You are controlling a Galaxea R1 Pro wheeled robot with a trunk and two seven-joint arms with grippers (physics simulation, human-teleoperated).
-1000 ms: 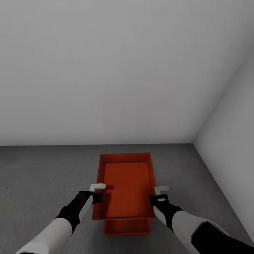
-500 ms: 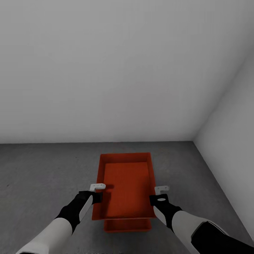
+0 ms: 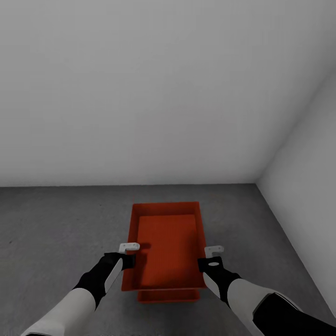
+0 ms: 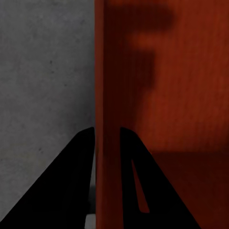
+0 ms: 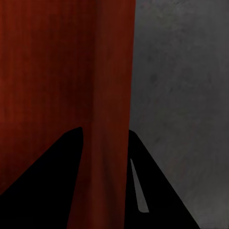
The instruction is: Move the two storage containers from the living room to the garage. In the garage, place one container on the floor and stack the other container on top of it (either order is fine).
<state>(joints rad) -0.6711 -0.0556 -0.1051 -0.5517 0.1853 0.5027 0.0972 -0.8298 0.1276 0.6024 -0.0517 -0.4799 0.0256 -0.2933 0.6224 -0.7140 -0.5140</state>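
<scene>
In the garage, one red-orange storage container point(image 3: 165, 247) hangs between my two grippers. My left gripper point(image 3: 127, 254) is shut on its left side wall point(image 4: 109, 119), one dark finger point(image 4: 76, 181) on each face. My right gripper point(image 3: 211, 257) is shut the same way on the right side wall point(image 5: 112, 95). Directly underneath, the other storage container point(image 3: 168, 296) rests on the grey speckled concrete floor point(image 3: 56, 233). Only a thin strip of its near end shows below the held one, so I cannot tell whether the two touch.
A plain white back wall point(image 3: 140, 93) stands a little beyond the containers. A second white wall point(image 3: 308, 186) closes the right side, forming a corner. Open concrete stretches away to the left of the containers.
The strip of the lower container showing under the held one has narrowed. Both grippers keep their hold on the side walls and look unmoved in the picture.
</scene>
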